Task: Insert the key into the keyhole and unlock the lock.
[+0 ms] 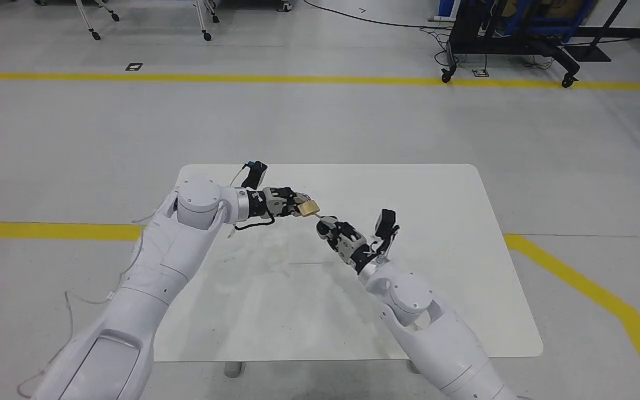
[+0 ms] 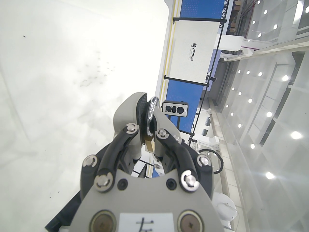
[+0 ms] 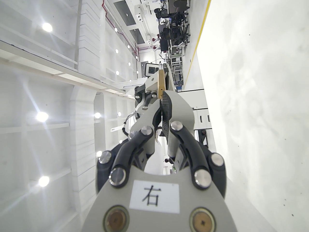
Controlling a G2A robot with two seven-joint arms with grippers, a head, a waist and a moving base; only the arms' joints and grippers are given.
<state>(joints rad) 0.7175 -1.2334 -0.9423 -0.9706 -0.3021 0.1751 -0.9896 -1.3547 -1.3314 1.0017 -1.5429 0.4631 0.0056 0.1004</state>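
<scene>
Above the middle of the white table in the top view, the left gripper pinches a brass padlock. Its long axis points lower right at the right gripper, whose fingers are pressed together just beside it. What they hold cannot be told.

The lock is brass-coloured metal with a glossy silver piece. The left gripper is matt grey plastic with rough black pads and shiny metal pins; the worktop is smooth, matt white, faintly smudged.
</scene>
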